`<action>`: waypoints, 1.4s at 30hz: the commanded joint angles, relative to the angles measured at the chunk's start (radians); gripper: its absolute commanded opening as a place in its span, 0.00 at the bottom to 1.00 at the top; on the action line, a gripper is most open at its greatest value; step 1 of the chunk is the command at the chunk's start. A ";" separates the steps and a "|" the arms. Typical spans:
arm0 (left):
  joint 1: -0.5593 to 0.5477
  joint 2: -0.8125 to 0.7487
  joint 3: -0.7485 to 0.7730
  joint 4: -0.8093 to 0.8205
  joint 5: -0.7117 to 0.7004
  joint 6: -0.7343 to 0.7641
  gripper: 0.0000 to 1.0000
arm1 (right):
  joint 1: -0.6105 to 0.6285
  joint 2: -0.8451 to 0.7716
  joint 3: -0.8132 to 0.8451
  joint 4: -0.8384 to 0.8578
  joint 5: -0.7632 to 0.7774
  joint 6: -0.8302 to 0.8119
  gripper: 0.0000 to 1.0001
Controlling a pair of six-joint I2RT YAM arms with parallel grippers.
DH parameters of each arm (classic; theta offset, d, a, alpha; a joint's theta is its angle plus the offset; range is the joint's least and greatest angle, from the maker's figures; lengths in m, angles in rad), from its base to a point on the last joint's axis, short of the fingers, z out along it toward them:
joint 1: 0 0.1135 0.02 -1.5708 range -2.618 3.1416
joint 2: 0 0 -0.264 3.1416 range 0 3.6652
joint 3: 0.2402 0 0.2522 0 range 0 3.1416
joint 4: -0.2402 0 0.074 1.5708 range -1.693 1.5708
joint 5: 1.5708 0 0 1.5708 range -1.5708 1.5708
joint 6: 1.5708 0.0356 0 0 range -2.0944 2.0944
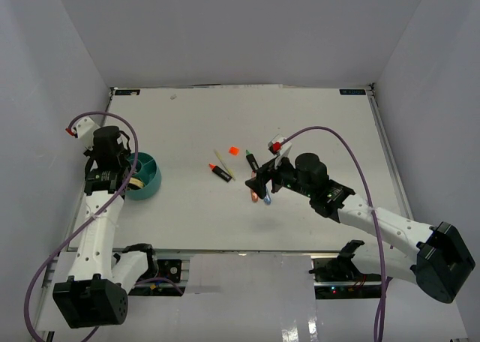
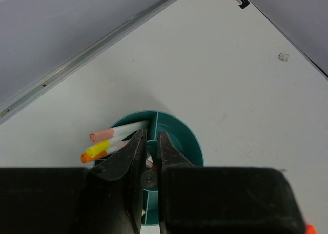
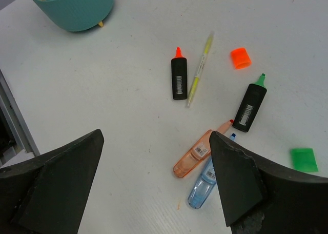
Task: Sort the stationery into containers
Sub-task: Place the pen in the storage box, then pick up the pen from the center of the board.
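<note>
Left wrist view: we see our left gripper (image 2: 152,135) pinched together over the teal tub (image 2: 187,139); right wrist view: our right gripper (image 3: 156,136) gapes above the orange pen (image 3: 197,155) and blue pen (image 3: 204,186).

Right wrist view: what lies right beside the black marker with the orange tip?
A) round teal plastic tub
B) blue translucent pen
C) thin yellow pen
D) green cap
C: the thin yellow pen lies alongside the black marker with the orange tip, closer to it than anything else in view.
</note>
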 commanded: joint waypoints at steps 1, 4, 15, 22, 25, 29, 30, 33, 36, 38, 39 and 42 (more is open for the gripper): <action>0.016 -0.007 -0.017 0.060 -0.034 0.016 0.05 | 0.003 -0.010 -0.003 0.039 -0.016 -0.021 0.90; 0.018 0.007 -0.031 0.069 -0.016 0.012 0.08 | 0.003 0.004 -0.002 0.039 -0.019 -0.023 0.90; 0.029 0.050 -0.048 0.031 0.061 -0.014 0.53 | 0.001 0.186 0.164 -0.129 0.029 -0.080 0.94; 0.030 0.041 0.006 -0.039 0.101 -0.004 0.87 | 0.003 0.346 0.344 -0.207 0.081 -0.123 0.97; 0.030 0.044 0.072 -0.082 0.153 0.038 0.98 | 0.003 0.436 0.408 -0.234 0.095 -0.129 0.92; 0.029 0.075 0.167 -0.159 0.339 0.084 0.98 | 0.009 0.571 0.533 -0.336 0.104 -0.129 0.84; 0.030 0.078 0.184 -0.179 0.380 0.085 0.98 | 0.014 0.625 0.581 -0.362 0.107 -0.129 0.81; 0.029 0.087 0.193 -0.191 0.516 0.095 0.98 | 0.027 0.708 0.648 -0.382 0.171 -0.129 0.75; 0.027 0.098 0.190 -0.193 0.608 0.095 0.98 | 0.034 0.774 0.699 -0.389 0.191 -0.129 0.69; 0.021 0.105 0.185 -0.193 0.647 0.096 0.98 | 0.038 0.817 0.731 -0.392 0.204 -0.129 0.63; 0.016 0.108 0.184 -0.193 0.659 0.096 0.98 | 0.040 0.829 0.741 -0.390 0.211 -0.126 0.61; 0.001 0.118 0.178 -0.193 0.682 0.098 0.98 | 0.046 0.877 0.779 -0.389 0.230 -0.120 0.54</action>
